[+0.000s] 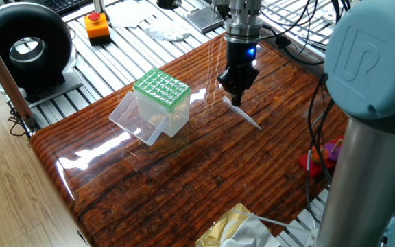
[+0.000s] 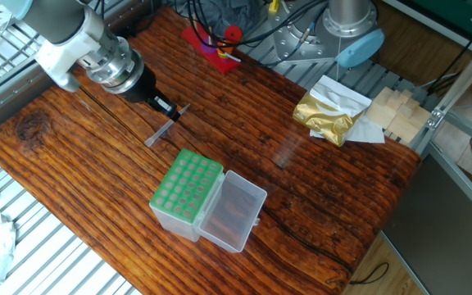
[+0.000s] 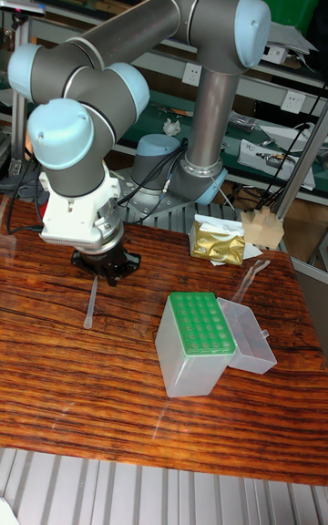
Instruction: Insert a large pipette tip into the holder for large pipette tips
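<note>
Lying flat on the wooden table, the large pipette tip rests with its wide end sticking out clear of the gripper, which hangs tilted near the tip's middle. The jaws are nearly closed and not yet pinching the tip. The holder for large pipette tips, a clear box with a light-green grid, stands near but apart, its hinged lid folded open on the table, leaving the holes free to receive a tip from above.
</note>
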